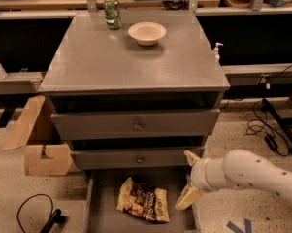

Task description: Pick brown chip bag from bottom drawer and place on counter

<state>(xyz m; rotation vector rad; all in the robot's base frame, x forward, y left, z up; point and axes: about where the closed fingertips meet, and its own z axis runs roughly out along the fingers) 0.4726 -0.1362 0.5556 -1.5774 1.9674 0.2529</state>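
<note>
The brown chip bag (144, 201) lies flat on the floor of the bottom drawer (105, 198), which is pulled open at the foot of the grey cabinet. My gripper (189, 178) hangs at the drawer's right edge, just right of the bag and a little above it. It is open and empty, with one tan finger (191, 158) above the other (187, 198). The white arm reaches in from the right. The counter (131, 62) is the cabinet's flat grey top.
A green soda can (112, 12) and a white bowl (147, 33) stand at the back of the counter. The two upper drawers (136, 125) are shut. A cardboard box (39, 140) sits left of the cabinet, and cables (36, 215) lie on the floor.
</note>
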